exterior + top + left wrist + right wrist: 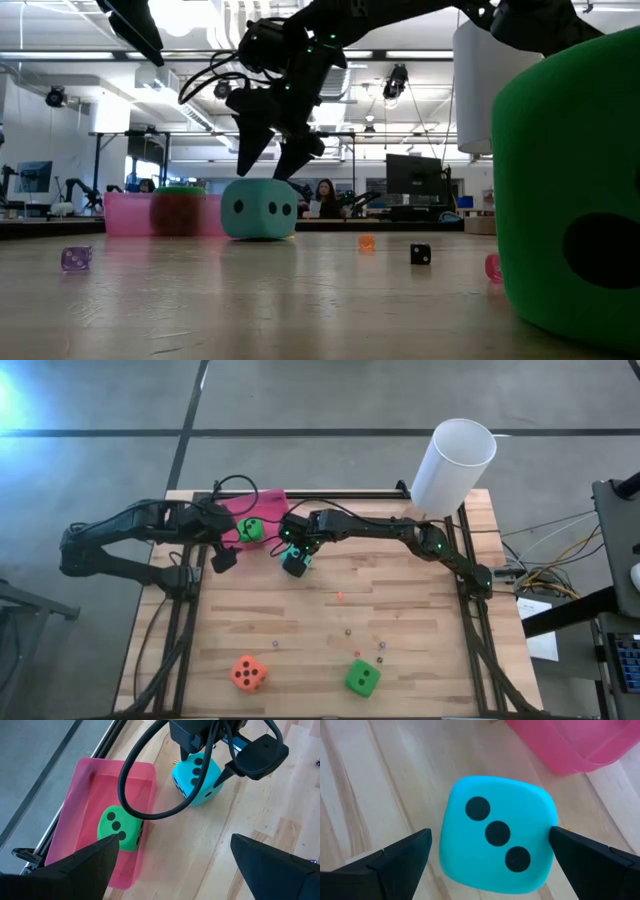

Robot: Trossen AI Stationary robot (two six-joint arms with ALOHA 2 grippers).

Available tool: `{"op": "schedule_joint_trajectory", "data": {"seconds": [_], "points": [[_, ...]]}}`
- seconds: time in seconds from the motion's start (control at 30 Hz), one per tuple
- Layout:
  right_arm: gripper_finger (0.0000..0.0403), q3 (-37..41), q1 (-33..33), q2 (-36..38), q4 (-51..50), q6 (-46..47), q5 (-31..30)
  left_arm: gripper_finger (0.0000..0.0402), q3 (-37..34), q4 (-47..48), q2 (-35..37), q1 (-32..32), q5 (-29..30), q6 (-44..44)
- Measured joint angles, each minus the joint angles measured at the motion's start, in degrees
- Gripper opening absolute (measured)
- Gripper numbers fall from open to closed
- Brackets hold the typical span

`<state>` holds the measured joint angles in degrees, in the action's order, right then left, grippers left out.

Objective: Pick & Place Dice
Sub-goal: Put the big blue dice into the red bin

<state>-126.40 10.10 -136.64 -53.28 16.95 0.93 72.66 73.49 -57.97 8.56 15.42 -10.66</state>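
The right gripper [297, 560] hangs directly over the teal die [296, 566], fingers spread wide on either side of it and not touching it. The teal die sits on the counter [420, 620] with its three-pip face up, just beside the pink tray [268, 502], at about 4 o'clock from it. One green die [250, 529] lies inside the pink tray. The left gripper [222, 552] waits at the tray's 8 o'clock edge, fingers apart and empty. The orange die [248, 673] rests near the counter's front edge at 7 o'clock from centre; the second green die [362, 678] sits to its 3 o'clock, well apart from it. Several small dice [347, 630] are scattered between the teal die and the front pair. A white cylinder [452, 468] stands at the counter's 1 o'clock corner.
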Motion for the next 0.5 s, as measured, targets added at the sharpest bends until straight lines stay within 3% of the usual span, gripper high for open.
{"op": "schedule_joint_trajectory", "data": {"seconds": [0.5], "points": [[0.04, -2.54, 0.03, 0.0, -2.19, 0.15, -0.98, 0.0385, 0.0, -0.01, 0.01, 0.02, -0.01, 0.17]]}}
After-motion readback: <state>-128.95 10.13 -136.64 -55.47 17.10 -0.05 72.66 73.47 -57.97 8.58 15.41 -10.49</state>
